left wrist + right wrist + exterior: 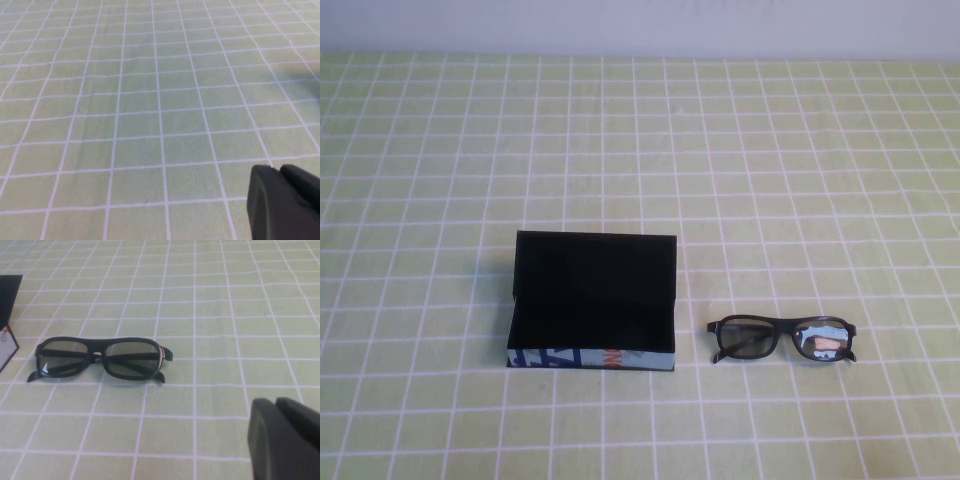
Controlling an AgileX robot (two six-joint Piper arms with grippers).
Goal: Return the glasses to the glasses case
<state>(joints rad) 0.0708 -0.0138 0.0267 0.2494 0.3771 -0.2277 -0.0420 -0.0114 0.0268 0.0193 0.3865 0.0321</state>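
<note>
Black glasses (pixel 782 338), black glasses case (pixel 593 300) with blue-white-orange front, green white-gridded tablecloth (pixel 800 160).

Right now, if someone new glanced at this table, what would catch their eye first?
Probably the glasses case, a black box standing open near the middle of the green checked tablecloth, with its patterned front side facing the robot. Just to its right, apart from it, lie the black glasses, folded. Neither arm shows in the high view; the right end effector sits shut short of the glasses, and the left end effector is over bare cloth.
</note>
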